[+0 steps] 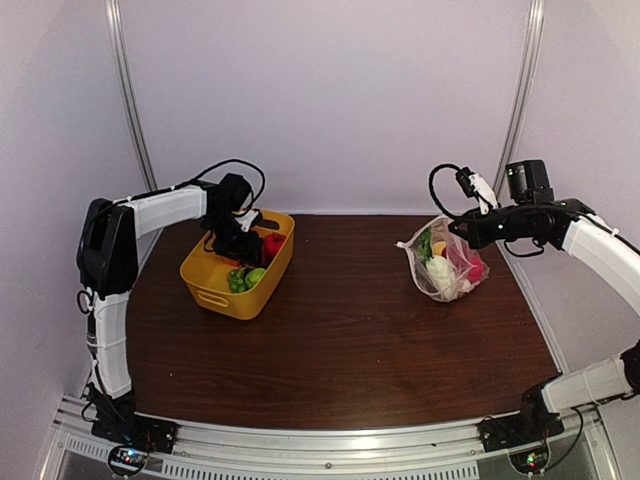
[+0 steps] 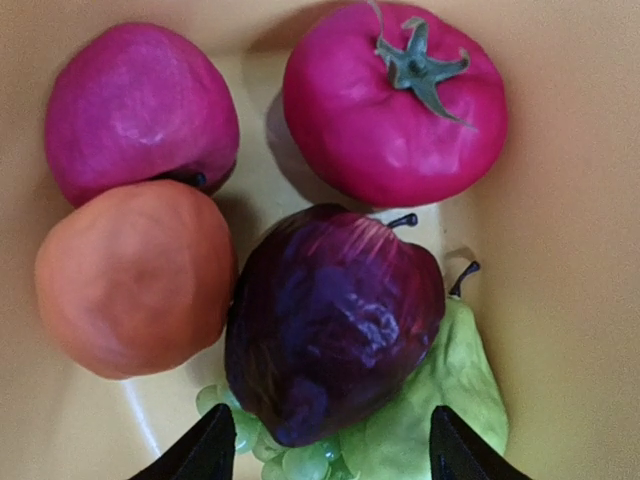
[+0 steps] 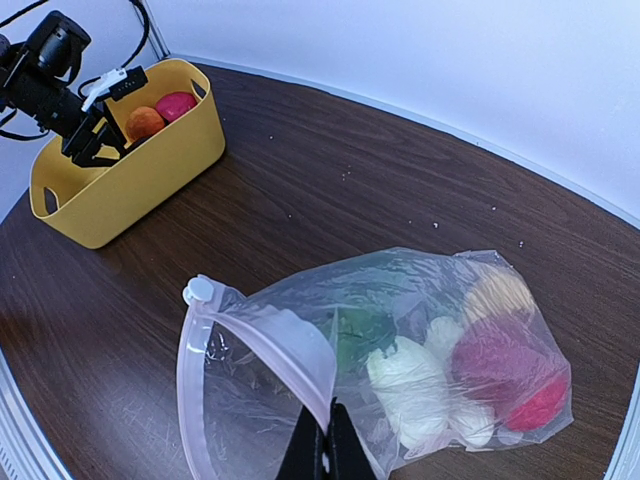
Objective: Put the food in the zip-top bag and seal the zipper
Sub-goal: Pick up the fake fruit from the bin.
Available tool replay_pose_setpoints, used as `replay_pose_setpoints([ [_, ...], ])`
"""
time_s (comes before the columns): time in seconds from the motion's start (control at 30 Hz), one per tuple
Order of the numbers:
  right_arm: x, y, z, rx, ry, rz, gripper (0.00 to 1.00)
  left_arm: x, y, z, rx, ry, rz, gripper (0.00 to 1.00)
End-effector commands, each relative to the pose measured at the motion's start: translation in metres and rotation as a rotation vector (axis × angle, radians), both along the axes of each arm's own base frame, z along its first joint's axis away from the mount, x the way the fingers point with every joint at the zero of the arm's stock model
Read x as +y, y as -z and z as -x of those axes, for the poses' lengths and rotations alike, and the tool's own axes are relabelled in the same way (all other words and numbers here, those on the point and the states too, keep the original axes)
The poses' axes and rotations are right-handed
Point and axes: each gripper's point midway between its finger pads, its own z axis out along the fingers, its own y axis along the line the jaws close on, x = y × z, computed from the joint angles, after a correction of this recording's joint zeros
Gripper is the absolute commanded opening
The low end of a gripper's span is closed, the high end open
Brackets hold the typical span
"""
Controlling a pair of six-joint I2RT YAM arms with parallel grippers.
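Note:
My left gripper [image 2: 325, 450] is open inside the yellow tub [image 1: 215, 285], its fingers on either side of a dark purple fruit [image 2: 335, 320]. Round it lie a pink tomato [image 2: 395, 100], a pink fruit [image 2: 140, 105], an orange fruit [image 2: 135, 280], a green pear [image 2: 440, 400] and green grapes [image 2: 300, 462]. My right gripper [image 3: 326, 448] is shut on the mouth edge of the zip-top bag [image 3: 400, 350], holding it open above the table. The bag [image 1: 445, 262] holds white, green, red and yellow food. The zipper [image 3: 195, 370] with its slider [image 3: 198, 291] curves along the open mouth.
The tub stands at the far left of the brown table [image 1: 350, 340], the bag at the far right. White walls close the back and sides. A metal rail [image 1: 330, 460] runs along the near edge.

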Motion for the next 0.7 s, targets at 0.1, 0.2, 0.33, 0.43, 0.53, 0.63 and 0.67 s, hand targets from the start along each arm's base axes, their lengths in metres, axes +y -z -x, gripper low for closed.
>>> replay_pose_setpoints([
  [0.1, 0.001, 0.0, -0.001, -0.006, -0.008, 0.001, 0.0, -0.017, 0.036, -0.007, 0.05, 0.019, 0.034, 0.67],
  [0.2, 0.001, 0.0, -0.002, -0.006, -0.008, 0.0, 0.0, -0.017, 0.042, -0.007, 0.059, 0.02, 0.032, 0.64],
  [0.33, 0.001, 0.0, -0.001, -0.006, -0.008, -0.001, 0.0, -0.015, 0.028, -0.009, 0.026, 0.017, 0.029, 0.51],
  [0.43, 0.0, 0.0, 0.0, -0.008, -0.005, 0.002, 0.0, -0.014, 0.003, -0.008, -0.02, 0.014, 0.045, 0.45],
  [0.53, -0.001, 0.0, 0.001, -0.014, -0.001, 0.005, 0.0, -0.009, -0.02, -0.003, -0.064, 0.011, 0.045, 0.41],
  [0.63, -0.001, 0.0, 0.001, -0.016, 0.0, 0.007, 0.0, -0.003, -0.044, 0.003, -0.108, 0.005, 0.048, 0.38],
  [0.67, -0.001, -0.001, 0.001, -0.016, 0.0, 0.008, 0.0, -0.001, -0.051, 0.005, -0.123, 0.003, 0.05, 0.38],
])
